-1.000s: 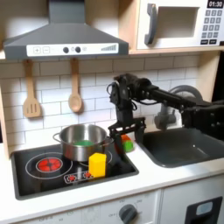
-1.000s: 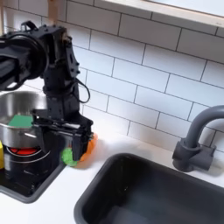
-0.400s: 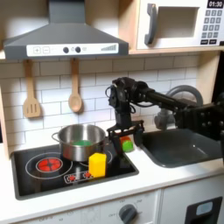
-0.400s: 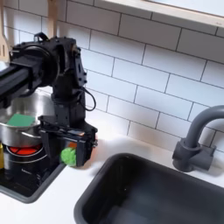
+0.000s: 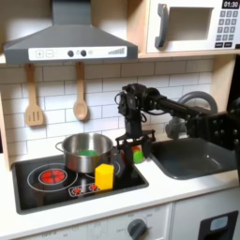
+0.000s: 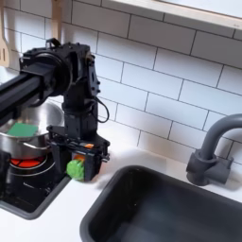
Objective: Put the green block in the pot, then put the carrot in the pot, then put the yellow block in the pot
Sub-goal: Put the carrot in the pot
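The steel pot (image 5: 86,148) stands on the black stovetop (image 5: 56,184), and the green block (image 5: 88,153) lies inside it. In the second exterior view the pot (image 6: 28,142) shows the green block (image 6: 21,129) from above. My gripper (image 5: 132,152) is down at the stove's right edge, right of the pot, closing on the carrot (image 5: 137,156). In the second exterior view the carrot (image 6: 75,168) lies low between the gripper's fingers, its green end facing the camera. The yellow block (image 5: 104,176) stands upright in front of the pot.
A dark sink basin (image 5: 192,156) with a grey faucet (image 6: 210,151) lies to the first exterior view's right. Two wooden utensils (image 5: 81,101) hang on the tiled wall behind the stove. A range hood (image 5: 67,42) and microwave (image 5: 192,25) sit overhead.
The gripper came down over the carrot beside the pot and is closing around it, shifting slightly away from the pot. The green and yellow blocks have not moved.
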